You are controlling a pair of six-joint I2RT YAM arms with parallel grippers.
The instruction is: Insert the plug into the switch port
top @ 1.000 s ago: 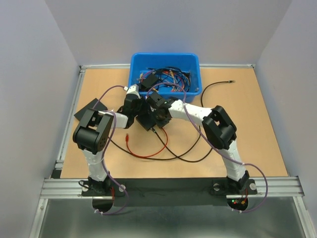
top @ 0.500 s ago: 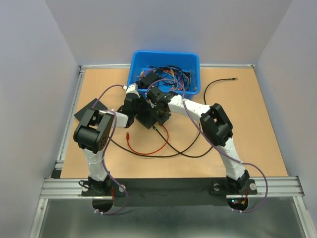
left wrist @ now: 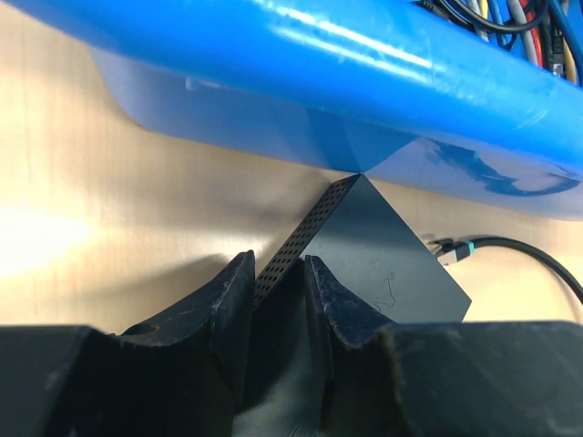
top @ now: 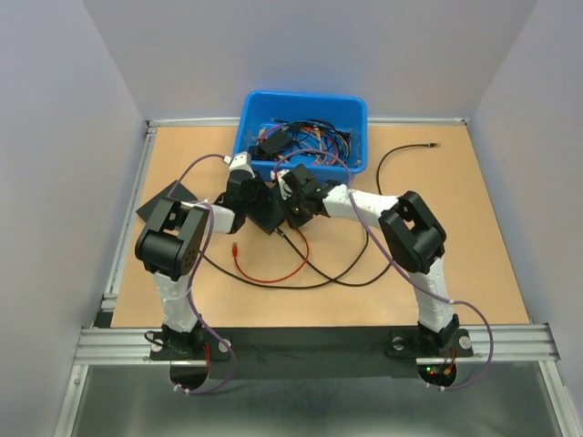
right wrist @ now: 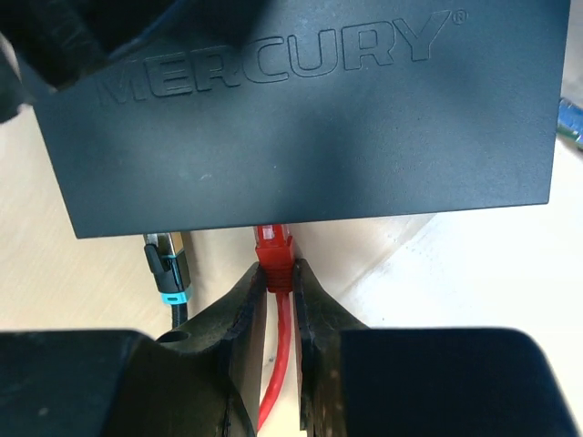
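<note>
The switch [right wrist: 301, 109] is a flat black box marked MERCURY, lying just in front of the blue bin. My left gripper [left wrist: 278, 273] is shut on the switch's [left wrist: 383, 255] perforated side edge. My right gripper [right wrist: 279, 273] is shut on the plug [right wrist: 273, 248], pinching its red boot. The plug's tip reaches in under the switch's near face, and the port itself is hidden there. The red cable [top: 273, 273] loops back over the table. In the top view the left gripper [top: 250, 202] and right gripper [top: 290, 215] flank the switch [top: 266, 211].
The blue bin [top: 305, 114] holds several tangled cables and stands directly behind the switch. A black cable's plug with a teal band [right wrist: 168, 264] sits at the switch's face, left of the red plug. Black cables [top: 346, 273] cross the table. A dark flat object [top: 166, 196] lies at the left.
My right gripper has moved the plug up toward the bin and the switch. The switch and left gripper shifted slightly the same way, and the red cable loop was dragged along.
</note>
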